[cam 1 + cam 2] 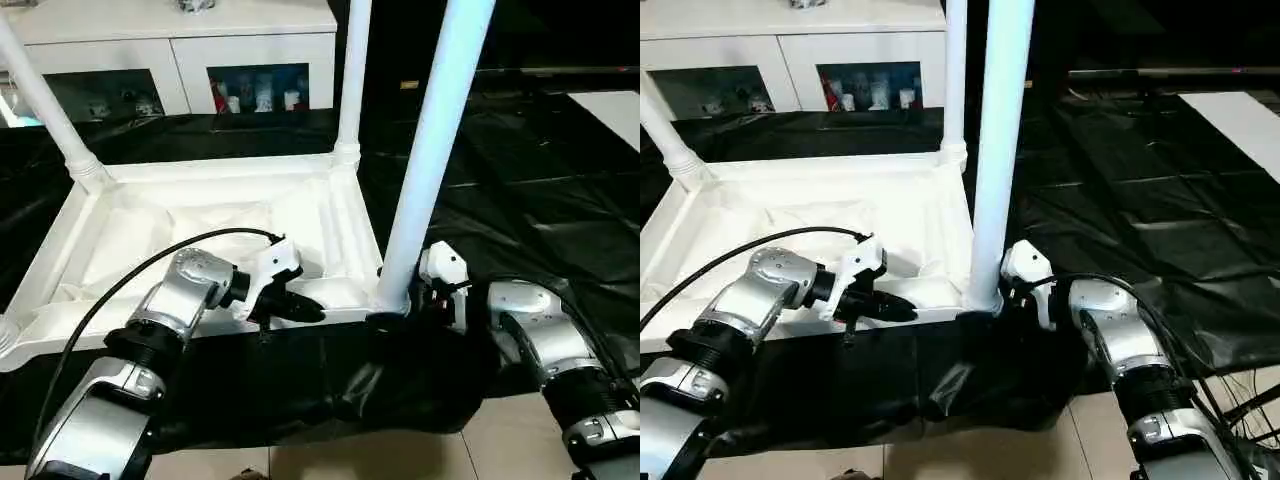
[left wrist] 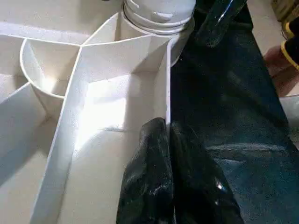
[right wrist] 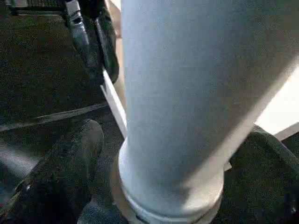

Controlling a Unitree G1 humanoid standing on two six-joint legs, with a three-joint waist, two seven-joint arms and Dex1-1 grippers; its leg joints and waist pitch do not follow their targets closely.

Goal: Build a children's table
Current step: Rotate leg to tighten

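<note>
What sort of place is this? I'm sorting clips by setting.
Probably an indoor demo or lab room: a white cabinet with glass-front shelves of small items, a work table draped in black sheeting, and a tiled floor.

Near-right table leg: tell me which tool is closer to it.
Right. The right tool has its fingers around the base of the near-right leg; the left tool grips the tabletop's near rim, beside it.

Black-draped work table (image 1: 560, 200), white glass-fronted cabinet (image 1: 180, 50) behind, pale tiled floor (image 1: 500, 440)
</note>
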